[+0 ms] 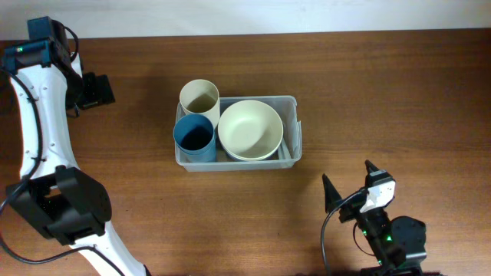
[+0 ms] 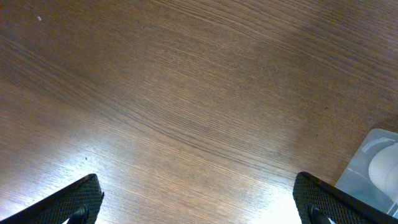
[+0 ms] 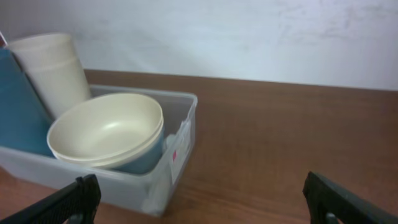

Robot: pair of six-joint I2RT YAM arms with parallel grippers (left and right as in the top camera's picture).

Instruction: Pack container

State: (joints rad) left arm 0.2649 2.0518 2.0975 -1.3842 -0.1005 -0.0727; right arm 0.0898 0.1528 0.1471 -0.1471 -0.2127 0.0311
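The clear plastic container sits mid-table. In it stand a cream cup, a blue cup and a cream bowl stacked on a blue bowl. My left gripper is open and empty over bare wood, left of the container; its wrist view shows only a container corner. My right gripper is open and empty near the front edge, right of the container; its wrist view shows the container ahead to the left with the cream bowl and cups.
A white wall backs the table's far edge. Bare wood table lies right of the container and between the container and the left arm.
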